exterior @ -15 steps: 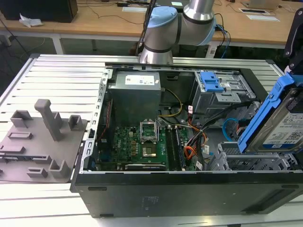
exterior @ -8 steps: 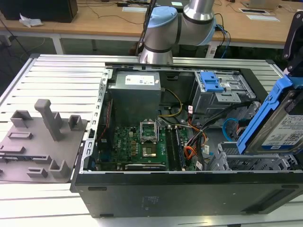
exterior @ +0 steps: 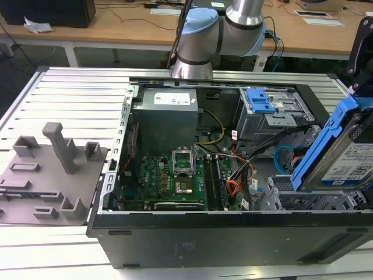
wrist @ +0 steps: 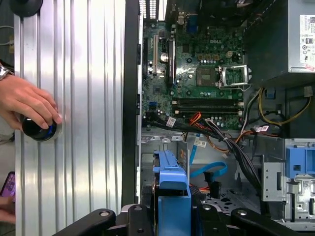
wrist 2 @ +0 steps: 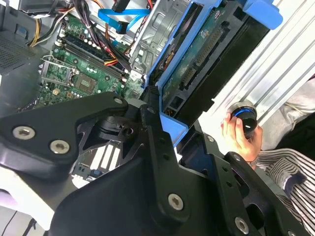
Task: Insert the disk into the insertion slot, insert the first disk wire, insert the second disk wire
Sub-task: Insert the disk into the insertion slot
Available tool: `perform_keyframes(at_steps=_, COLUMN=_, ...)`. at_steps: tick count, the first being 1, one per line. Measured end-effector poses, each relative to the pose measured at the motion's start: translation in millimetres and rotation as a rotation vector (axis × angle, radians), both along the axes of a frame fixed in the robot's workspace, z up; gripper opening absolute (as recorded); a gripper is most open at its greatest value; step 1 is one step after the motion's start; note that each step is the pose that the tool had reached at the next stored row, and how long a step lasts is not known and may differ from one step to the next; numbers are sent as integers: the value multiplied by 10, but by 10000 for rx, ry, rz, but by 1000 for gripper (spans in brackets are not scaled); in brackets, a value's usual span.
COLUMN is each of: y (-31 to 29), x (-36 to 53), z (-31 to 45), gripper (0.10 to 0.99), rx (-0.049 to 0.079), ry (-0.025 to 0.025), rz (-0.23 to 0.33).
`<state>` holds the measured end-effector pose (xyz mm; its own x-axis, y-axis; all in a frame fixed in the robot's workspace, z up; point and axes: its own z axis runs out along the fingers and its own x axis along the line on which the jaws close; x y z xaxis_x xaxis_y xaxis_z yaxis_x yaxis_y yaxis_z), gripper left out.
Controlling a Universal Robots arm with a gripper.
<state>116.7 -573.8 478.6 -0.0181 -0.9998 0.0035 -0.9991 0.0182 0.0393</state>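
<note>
Blue-framed, the disk (exterior: 352,160) hangs tilted at the exterior view's right edge, clamped in the fingers (wrist 2: 152,137) above the insertion slot (exterior: 303,201), where levelling it with the slot's mouth should avoid jamming.

Bright light glares off the ribbed metal table (wrist: 74,123), while the computer case (exterior: 233,239) sits shadowed inside.

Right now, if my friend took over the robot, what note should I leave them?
The gripper: shut on the disk, holding it tilted in the air.
Where: the disk is above the low grey cage at the exterior view's right, not in it yet.
Done: the disk is picked up.
Left: the disk is not seated and nothing is plugged into it; a blue cable lies loose in the case.
</note>
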Motion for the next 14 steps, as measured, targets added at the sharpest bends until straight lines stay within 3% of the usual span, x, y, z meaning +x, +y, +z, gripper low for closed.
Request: perform_keyframes(at_steps=14, y=0, x=0, z=-76, gripper=369, rx=0, ry=0, rz=-1)
